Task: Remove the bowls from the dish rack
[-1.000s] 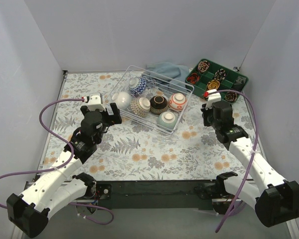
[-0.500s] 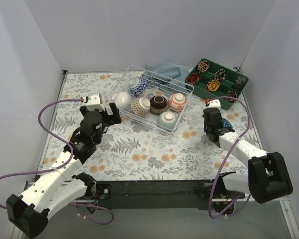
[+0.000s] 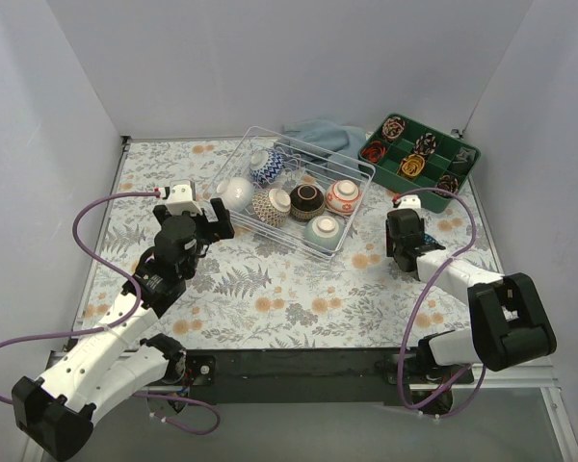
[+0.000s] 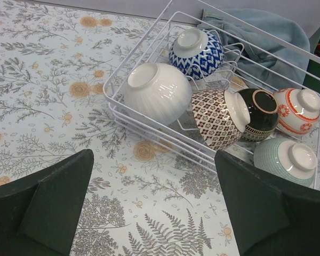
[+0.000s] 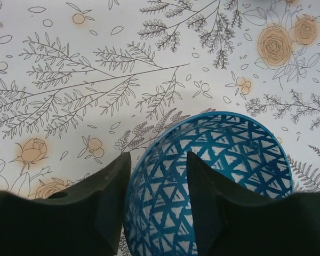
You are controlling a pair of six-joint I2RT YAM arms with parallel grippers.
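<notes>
The white wire dish rack stands at the back centre and holds several bowls on their sides: white, blue-and-white, brown lattice, black, orange-patterned and pale green. My left gripper is open and empty, high over the cloth in front of the rack's left corner. My right gripper is down at the table, right of the rack. Its fingers straddle the rim of a blue triangle-patterned bowl that sits upright, with a gap between the inner finger and the rim.
A green compartmented tray with small items stands at the back right. A blue-grey cloth lies behind the rack. White walls close in on the left, back and right sides. The tablecloth has a floral print.
My right arm has folded down and drawn its gripper lower and slightly left, toward the table. The left arm and the bowls in the rack have not moved.
</notes>
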